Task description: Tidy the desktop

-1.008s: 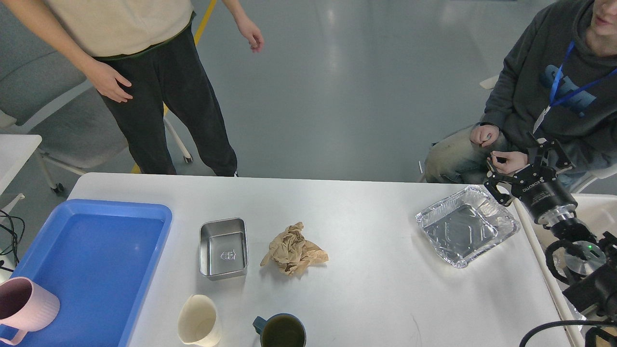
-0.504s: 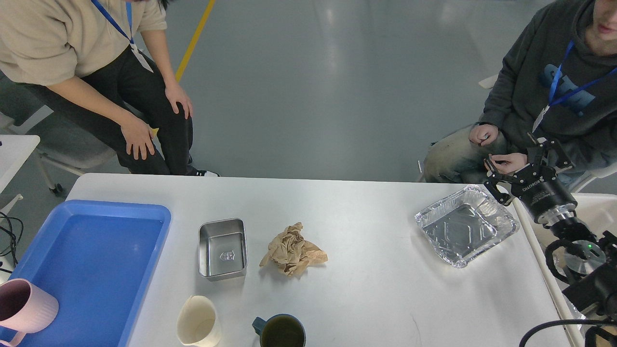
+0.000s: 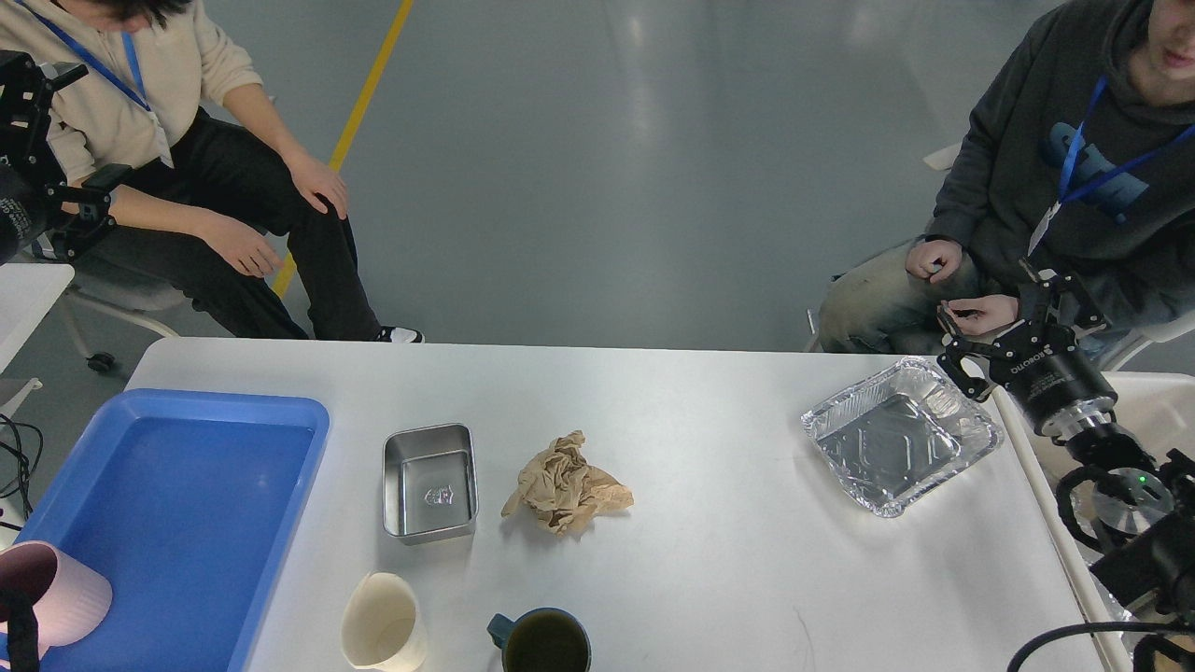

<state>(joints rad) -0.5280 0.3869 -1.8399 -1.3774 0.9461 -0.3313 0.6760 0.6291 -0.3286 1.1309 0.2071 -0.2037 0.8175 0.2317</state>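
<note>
White surface (image 3: 709,560) fills the lower view, rounded far-left corner visible. Landmark: crumpled brown paper (image 3: 565,483), roughly mid-surface.

- Steel rectangular tin (image 3: 429,483): just left of the paper, apart from it, open side up.
- Blue tray (image 3: 177,448): well left of the paper, at the surface's left edge. Pink cup (image 3: 47,597) stands upright at the tray's near-left corner.
- Cream cup (image 3: 383,623): nearer than the paper, to its left, at the near edge.
- Dark mug (image 3: 543,642): nearer than the paper, almost straight below it, cut off by the view's edge.
- Foil tray (image 3: 901,437): well right of the paper, set askew near the right edge.

Right end effector (image 3: 1013,313): beyond the foil tray's far-right corner, fingers spread, holding nothing.
Left end effector (image 3: 33,154): far upper left, well off the surface; fingers dark, spread apart.

Two seated people beyond the surface, one left, one right.
</note>
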